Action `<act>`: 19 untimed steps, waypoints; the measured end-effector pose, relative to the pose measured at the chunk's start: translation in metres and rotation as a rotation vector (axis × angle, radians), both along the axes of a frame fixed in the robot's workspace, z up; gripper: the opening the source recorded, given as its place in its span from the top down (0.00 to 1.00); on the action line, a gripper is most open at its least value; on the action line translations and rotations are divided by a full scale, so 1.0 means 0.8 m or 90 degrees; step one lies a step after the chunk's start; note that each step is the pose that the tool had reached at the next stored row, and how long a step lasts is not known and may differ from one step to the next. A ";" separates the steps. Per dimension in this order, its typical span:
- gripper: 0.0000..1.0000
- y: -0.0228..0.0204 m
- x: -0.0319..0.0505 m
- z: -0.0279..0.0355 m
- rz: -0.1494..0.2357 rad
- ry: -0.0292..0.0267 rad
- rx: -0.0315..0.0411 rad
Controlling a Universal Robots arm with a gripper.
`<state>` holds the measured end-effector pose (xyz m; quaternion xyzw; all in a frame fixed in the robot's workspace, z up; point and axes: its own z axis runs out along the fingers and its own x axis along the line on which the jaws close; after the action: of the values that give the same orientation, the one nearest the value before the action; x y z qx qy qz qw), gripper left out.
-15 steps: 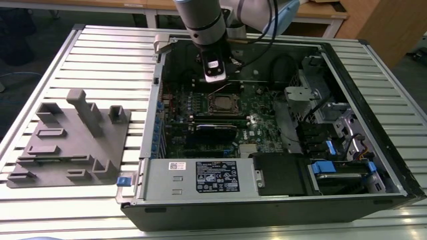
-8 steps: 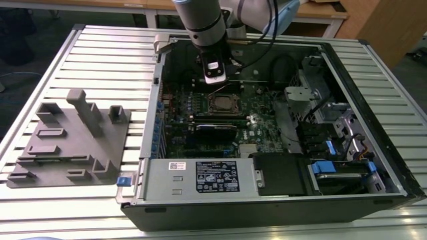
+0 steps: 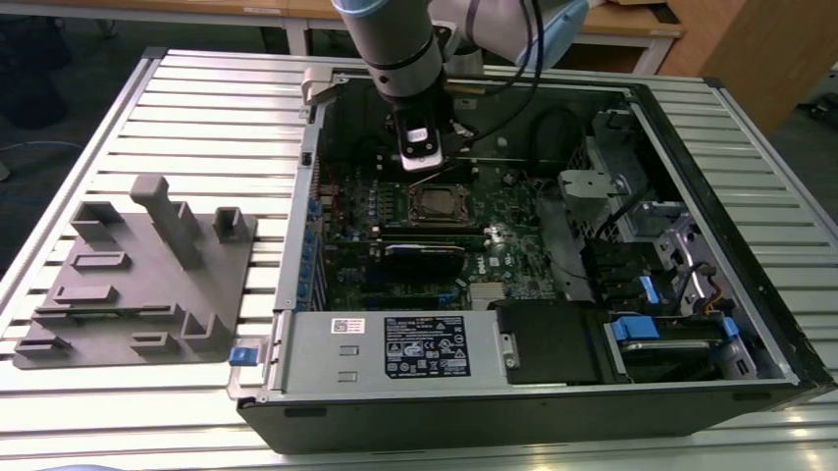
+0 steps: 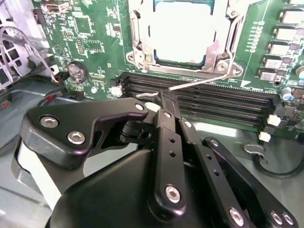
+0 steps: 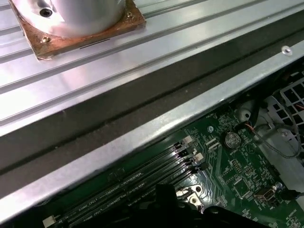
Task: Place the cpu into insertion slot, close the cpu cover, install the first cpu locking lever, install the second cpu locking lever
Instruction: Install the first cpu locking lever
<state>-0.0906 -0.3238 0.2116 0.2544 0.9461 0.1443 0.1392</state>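
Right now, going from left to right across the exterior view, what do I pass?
Grey fixture block → blue tab at the case's corner → insertion slot with the gripper above it → drive-bay metalwork → blue cable connectors.

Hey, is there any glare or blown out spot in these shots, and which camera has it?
In the second wrist view the cpu top is washed out nearly white; in the first wrist view the grooved metal table shines brightly; the exterior view is evenly lit, with the open computer case interior dim.
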 end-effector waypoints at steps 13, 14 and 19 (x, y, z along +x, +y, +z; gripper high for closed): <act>0.89 -0.0003 0.006 -0.0076 -0.002 0.0000 -0.0002; 0.89 -0.0003 0.006 -0.0086 -0.002 0.0000 -0.0002; 0.89 -0.0003 0.009 -0.0110 -0.002 0.0001 -0.0003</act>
<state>-0.0837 -0.3240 0.2028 0.2561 0.9456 0.1438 0.1395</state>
